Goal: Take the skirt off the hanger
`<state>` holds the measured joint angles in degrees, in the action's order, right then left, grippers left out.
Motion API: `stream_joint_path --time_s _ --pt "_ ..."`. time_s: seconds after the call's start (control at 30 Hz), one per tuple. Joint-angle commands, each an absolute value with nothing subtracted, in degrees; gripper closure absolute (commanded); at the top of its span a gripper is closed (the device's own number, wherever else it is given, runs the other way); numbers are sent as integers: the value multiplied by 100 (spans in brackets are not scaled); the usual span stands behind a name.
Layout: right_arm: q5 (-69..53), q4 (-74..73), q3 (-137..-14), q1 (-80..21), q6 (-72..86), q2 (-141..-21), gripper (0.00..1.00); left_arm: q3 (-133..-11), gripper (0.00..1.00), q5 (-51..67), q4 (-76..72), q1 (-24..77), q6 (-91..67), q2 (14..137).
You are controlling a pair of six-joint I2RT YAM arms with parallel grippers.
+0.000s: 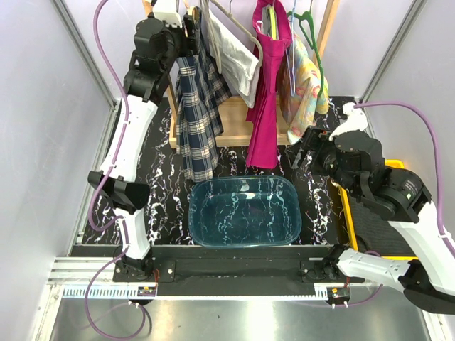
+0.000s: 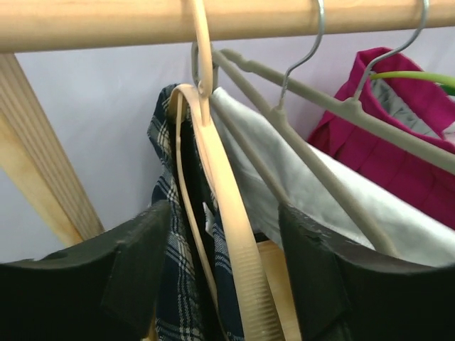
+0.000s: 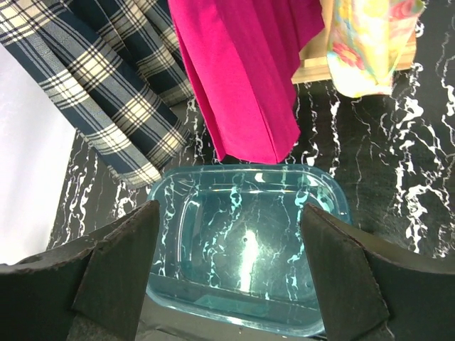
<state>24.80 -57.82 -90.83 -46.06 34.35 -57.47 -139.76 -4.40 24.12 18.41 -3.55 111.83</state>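
While level with the wooden rail (image 2: 106,21), straddles the beige hanger (image 2: 229,206) with left gripper (image 2: 224,234) spread, pinching nothing. Shows the plaid skirt (image 1: 195,128) draped on that hanger at the rail's left end. Hovers over the blue tub (image 3: 213,234) with right gripper (image 3: 231,213) spread wide.

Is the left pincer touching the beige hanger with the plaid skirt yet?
Cannot tell. Left wrist view: the beige hanger runs between the fingers of the open left pincer, but whether either finger meets it is unclear.
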Motion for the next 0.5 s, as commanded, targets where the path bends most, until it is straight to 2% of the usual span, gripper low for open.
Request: stream_joint_path --time_s 0.0,0.1,0.2,0.23,0.3,0.33,0.47 --pt "2803 -5853 -9158 -4632 3603 -5608 13 -13843 40 -1028 2109 1916 -186 11136" --pt "2830 -5854 -9158 -4623 3656 -5546 13 -13852 48 -1072 2197 1951 -71 11188" --pt "2821 -5827 -9150 -4623 3683 -5546 14 -13852 69 -959 2329 1951 -35 11215" --pt "2821 -5827 -9132 -4623 3674 -5546 14 -13860 86 -906 2399 1951 -35 11232" --pt "2821 -5836 -9114 -4623 3691 -5546 15 -13869 97 -731 2478 1951 87 11259" --pt "2821 -5827 -9088 -4623 3700 -5537 16 -13869 100 -695 2548 1942 97 11267" --pt "2856 -5827 -9000 -4632 3762 -5467 17 -13948 100 -422 2628 1907 176 11303"
